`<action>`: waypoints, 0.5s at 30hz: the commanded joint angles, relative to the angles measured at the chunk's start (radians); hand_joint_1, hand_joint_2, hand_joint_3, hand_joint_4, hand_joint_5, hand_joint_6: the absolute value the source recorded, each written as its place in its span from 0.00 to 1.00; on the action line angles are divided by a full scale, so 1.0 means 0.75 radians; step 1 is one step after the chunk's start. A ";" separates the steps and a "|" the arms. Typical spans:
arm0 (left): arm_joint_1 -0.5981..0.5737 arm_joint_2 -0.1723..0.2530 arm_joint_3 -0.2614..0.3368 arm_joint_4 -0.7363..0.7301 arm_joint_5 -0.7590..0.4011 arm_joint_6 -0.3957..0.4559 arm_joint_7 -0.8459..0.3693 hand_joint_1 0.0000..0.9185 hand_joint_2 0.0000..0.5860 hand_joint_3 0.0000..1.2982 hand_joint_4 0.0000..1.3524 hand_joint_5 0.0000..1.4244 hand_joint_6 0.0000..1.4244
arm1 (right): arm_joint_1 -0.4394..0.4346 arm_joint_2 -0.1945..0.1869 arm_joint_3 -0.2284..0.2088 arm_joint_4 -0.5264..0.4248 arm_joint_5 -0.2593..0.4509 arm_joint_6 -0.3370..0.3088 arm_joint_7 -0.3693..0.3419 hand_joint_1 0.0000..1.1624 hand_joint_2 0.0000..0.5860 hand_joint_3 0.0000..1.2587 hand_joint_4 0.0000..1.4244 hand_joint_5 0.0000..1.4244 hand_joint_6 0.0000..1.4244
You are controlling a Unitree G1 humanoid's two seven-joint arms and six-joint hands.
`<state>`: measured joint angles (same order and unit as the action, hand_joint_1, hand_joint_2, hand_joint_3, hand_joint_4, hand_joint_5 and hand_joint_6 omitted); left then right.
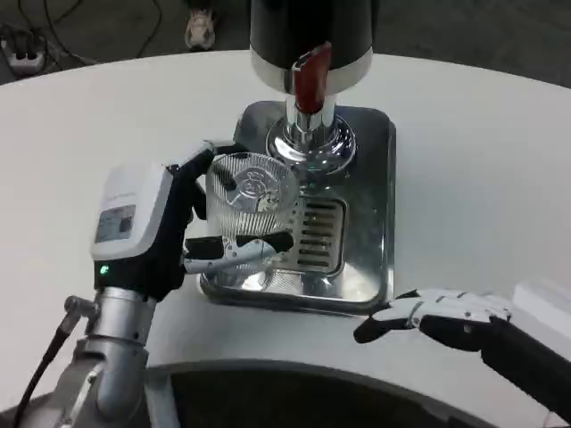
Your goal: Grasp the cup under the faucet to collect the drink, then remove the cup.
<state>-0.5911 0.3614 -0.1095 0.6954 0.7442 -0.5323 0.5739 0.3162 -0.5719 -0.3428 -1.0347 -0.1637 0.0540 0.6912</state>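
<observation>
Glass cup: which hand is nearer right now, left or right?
Left. The left hand grips the glass cup over the metal drip tray, by the faucet. The right hand hovers over the white table, off the tray's front right corner, apart from the cup.

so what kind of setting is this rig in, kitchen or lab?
Looks like a lab or test room, not a kitchen. A drink dispenser on a steel drip tray stands on a bare white table, and cables with a power strip lie on the dark floor behind. The left hand holds a glass cup.
</observation>
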 commanded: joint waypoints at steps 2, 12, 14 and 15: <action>-0.130 0.000 -0.072 0.168 -0.016 -0.029 0.068 0.75 0.14 0.58 0.61 0.65 0.73 | 0.034 -0.018 -0.024 -0.017 0.028 -0.021 -0.022 0.44 0.74 0.23 0.14 0.10 0.09; -0.329 -0.047 -0.192 0.439 -0.030 -0.011 0.104 0.73 0.12 0.58 0.61 0.65 0.74 | 0.062 -0.038 -0.026 -0.017 0.040 -0.013 -0.040 0.44 0.74 0.23 0.14 0.10 0.09; -0.360 -0.055 -0.218 0.473 -0.031 -0.002 0.113 0.73 0.12 0.58 0.61 0.65 0.74 | 0.060 -0.042 -0.023 -0.017 0.041 -0.008 -0.043 0.44 0.74 0.23 0.14 0.10 0.09; -0.374 -0.059 -0.230 0.488 -0.033 0.004 0.114 0.73 0.11 0.58 0.61 0.65 0.74 | 0.060 -0.043 -0.023 -0.017 0.041 -0.006 -0.044 0.44 0.74 0.23 0.14 0.10 0.09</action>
<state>-0.8501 0.3263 -0.2609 1.0331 0.7206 -0.5424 0.6460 0.3546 -0.5963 -0.3619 -1.0347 -0.1419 0.0523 0.6711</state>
